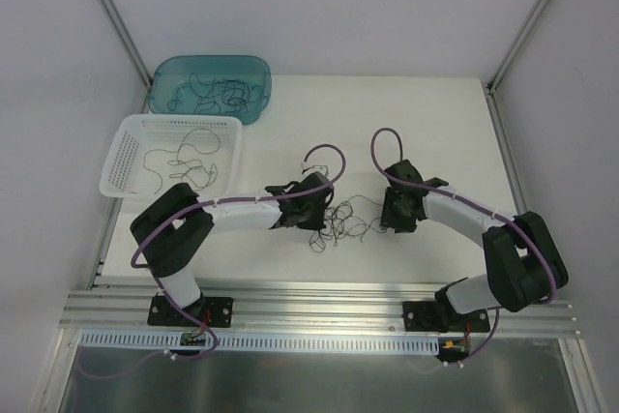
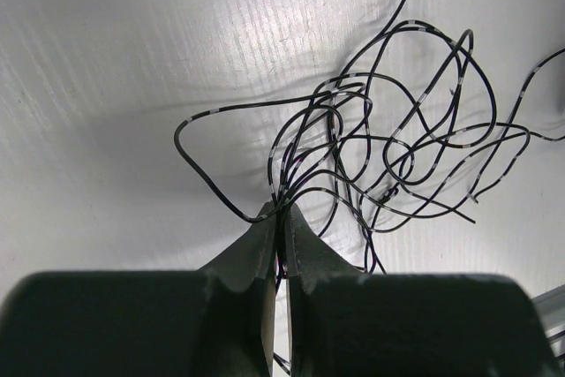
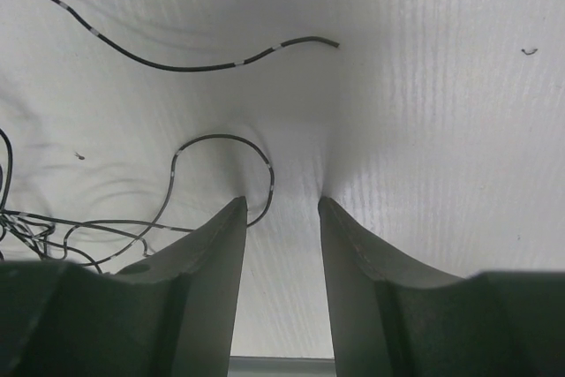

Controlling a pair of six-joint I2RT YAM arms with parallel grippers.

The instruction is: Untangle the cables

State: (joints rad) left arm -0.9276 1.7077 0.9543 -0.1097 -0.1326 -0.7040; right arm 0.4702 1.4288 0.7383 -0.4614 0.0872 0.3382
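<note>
A tangle of thin dark cables [image 1: 340,220] lies on the white table between my two grippers. In the left wrist view the tangle [image 2: 397,139] spreads ahead and to the right. My left gripper [image 2: 281,214] is shut on several strands of it at the tips. My right gripper [image 3: 281,203] is open with its tips down on the table. A cable loop [image 3: 225,143] curls just inside its left finger [image 3: 231,218], and no cable is pinched. Another loose cable [image 3: 177,64] lies farther ahead. In the top view the left gripper [image 1: 311,208] and right gripper [image 1: 392,212] flank the tangle.
A white slotted basket [image 1: 126,157] at the left holds a few separate cables. A teal tub [image 1: 256,79] behind it holds more tangled cables. Metal frame posts rise at the back corners. A rail [image 1: 319,307] runs along the near edge.
</note>
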